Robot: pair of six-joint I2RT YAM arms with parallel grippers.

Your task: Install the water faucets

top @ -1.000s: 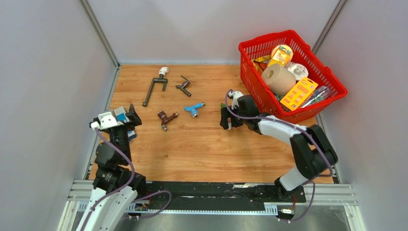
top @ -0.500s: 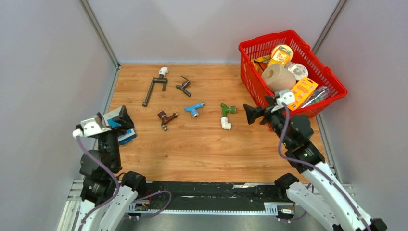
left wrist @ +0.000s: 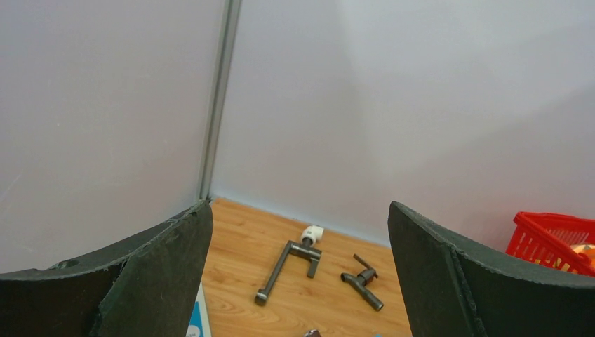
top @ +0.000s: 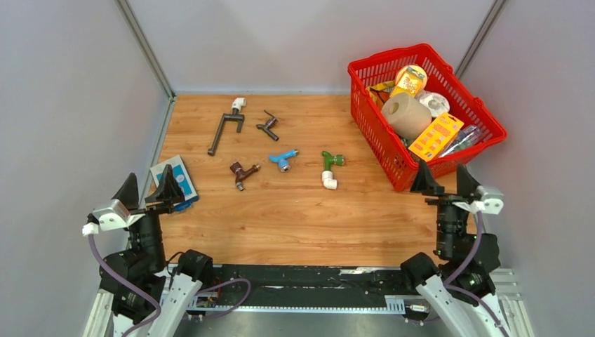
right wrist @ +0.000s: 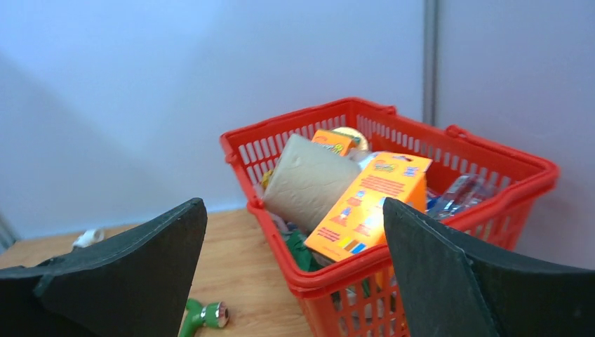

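Four faucets lie on the wooden table: dark grey (top: 267, 125), blue (top: 283, 160), brown (top: 242, 173) and green (top: 330, 161). A white elbow fitting (top: 328, 182) sits at the green faucet's near end. My left gripper (top: 149, 188) is open and empty, raised at the near left. My right gripper (top: 442, 179) is open and empty, raised at the near right beside the basket. The left wrist view shows the left gripper (left wrist: 298, 210) open, with the dark grey faucet (left wrist: 363, 282) far ahead. The right wrist view shows the right gripper (right wrist: 293, 203) open, with the green faucet (right wrist: 200, 316) low on the left.
A dark grey bent pipe (top: 223, 131) with a white fitting (top: 238, 103) lies at the back left. A red basket (top: 365, 116) full of groceries stands at the back right. A blue and white card (top: 174, 177) lies at the left edge. Grey walls enclose the table.
Both arms have pulled back to the near edge and risen. The right gripper left the green faucet, which now lies on the table. The left gripper moved off the card.
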